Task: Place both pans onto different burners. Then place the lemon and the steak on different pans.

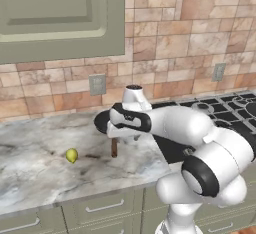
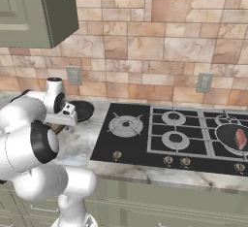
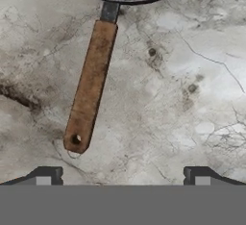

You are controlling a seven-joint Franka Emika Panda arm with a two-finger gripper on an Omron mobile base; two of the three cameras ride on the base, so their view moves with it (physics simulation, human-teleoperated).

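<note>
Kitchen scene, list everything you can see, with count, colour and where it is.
Pan with wooden handle: one, black, brown handle, on the marble counter.
Pan on the stove: one, black, on a right-hand burner.
Steak: one, pinkish-red, in that pan.
Lemon: one, yellow-green, on the counter left of the handle.
Cooktop: one, black glass, grey grates.
Wall outlets: two, grey, on the tiled backsplash.
Gripper: one, open, above the counter beside the handle.

Two pans: one with a wooden handle [image 3: 90, 87] on the counter [image 1: 35, 173], one [image 2: 233, 137] on the cooktop [image 2: 145, 138]. One lemon [image 1: 72, 155]. One steak [image 2: 240, 137]. Four burners showing. Two wall outlets. Four brass knobs along the cooktop's front.
</note>
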